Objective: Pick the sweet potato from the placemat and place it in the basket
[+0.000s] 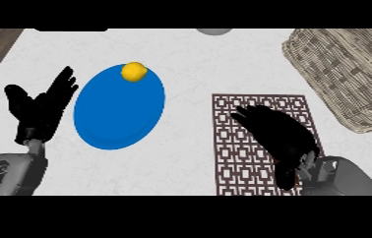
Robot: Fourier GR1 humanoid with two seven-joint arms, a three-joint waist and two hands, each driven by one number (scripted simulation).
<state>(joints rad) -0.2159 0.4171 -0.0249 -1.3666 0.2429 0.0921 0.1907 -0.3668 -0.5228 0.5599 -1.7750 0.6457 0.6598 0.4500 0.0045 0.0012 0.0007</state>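
A brown patterned placemat lies on the white counter at the lower right. My right hand hangs over its middle, fingers stretched toward the upper left and thumb spread apart, open. No sweet potato shows anywhere; the hand hides that part of the mat. The woven basket stands tilted at the right edge, up and right of the placemat. My left hand rests open at the left edge, fingers up, holding nothing.
A blue plate sits left of centre with a yellow round fruit on its far rim. A grey round object peeks in at the counter's far edge. Bare counter separates the plate from the placemat.
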